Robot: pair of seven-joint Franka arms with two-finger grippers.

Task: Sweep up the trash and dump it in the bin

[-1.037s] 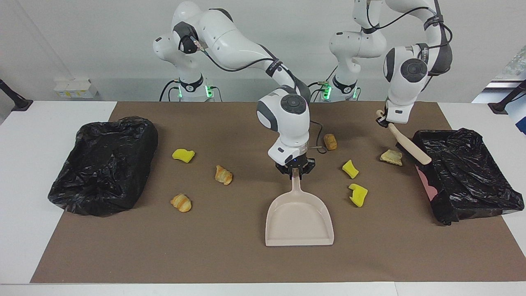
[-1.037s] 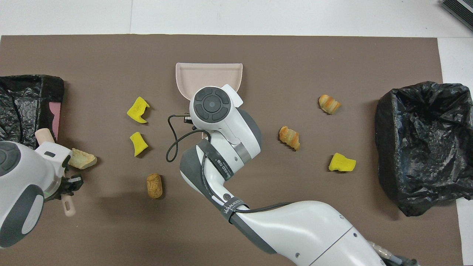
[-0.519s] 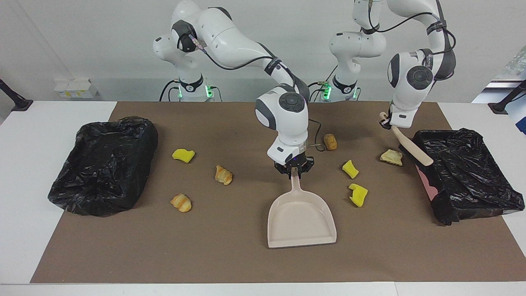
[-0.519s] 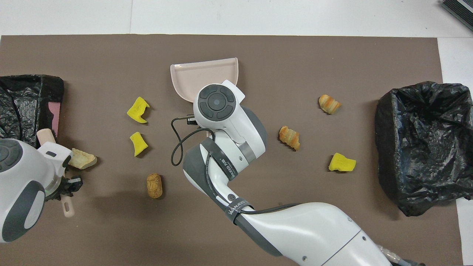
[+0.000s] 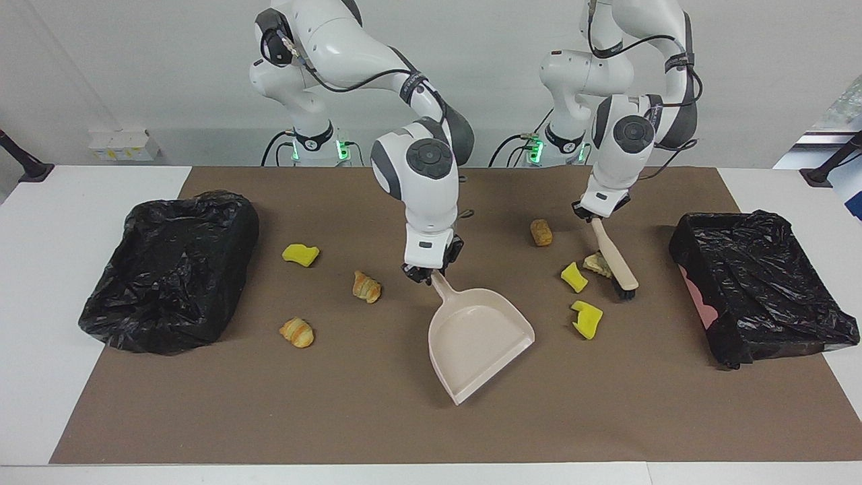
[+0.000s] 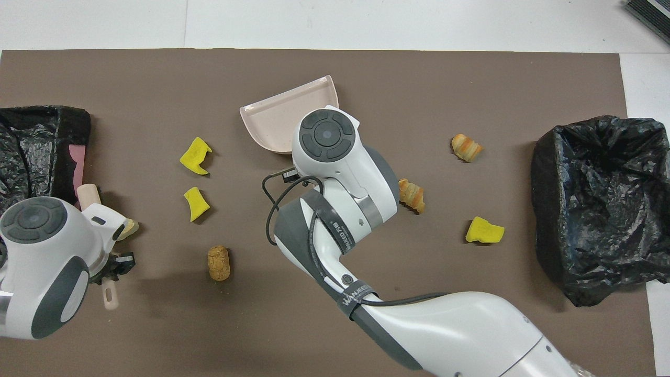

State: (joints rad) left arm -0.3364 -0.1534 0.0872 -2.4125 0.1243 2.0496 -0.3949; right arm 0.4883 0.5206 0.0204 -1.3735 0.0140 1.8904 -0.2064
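Note:
My right gripper [image 5: 425, 273] is shut on the handle of the beige dustpan [image 5: 479, 340], which is held above the mat with its mouth turned toward the left arm's end. My left gripper [image 5: 587, 214] is shut on the brush [image 5: 614, 259], whose bristles rest beside a beige bread piece [image 5: 595, 263]. Two yellow sponge chunks [image 5: 574, 277] [image 5: 587, 318] lie between brush and dustpan, and a brown nugget [image 5: 541, 232] sits nearer the robots. Two croissants [image 5: 366, 286] [image 5: 297, 331] and another sponge chunk [image 5: 300, 254] lie toward the right arm's end. The right gripper is hidden under its wrist in the overhead view.
A black-bagged bin [image 5: 168, 269] stands at the right arm's end of the brown mat, another [image 5: 761, 283] at the left arm's end. In the overhead view the dustpan [image 6: 277, 112] shows past the right wrist, and the left gripper [image 6: 115, 262] holds the brush.
The right arm swung back and turned the dustpan's mouth toward the left arm's end. The left arm brought the brush away from the bin, pushing the bread piece toward the sponge chunks.

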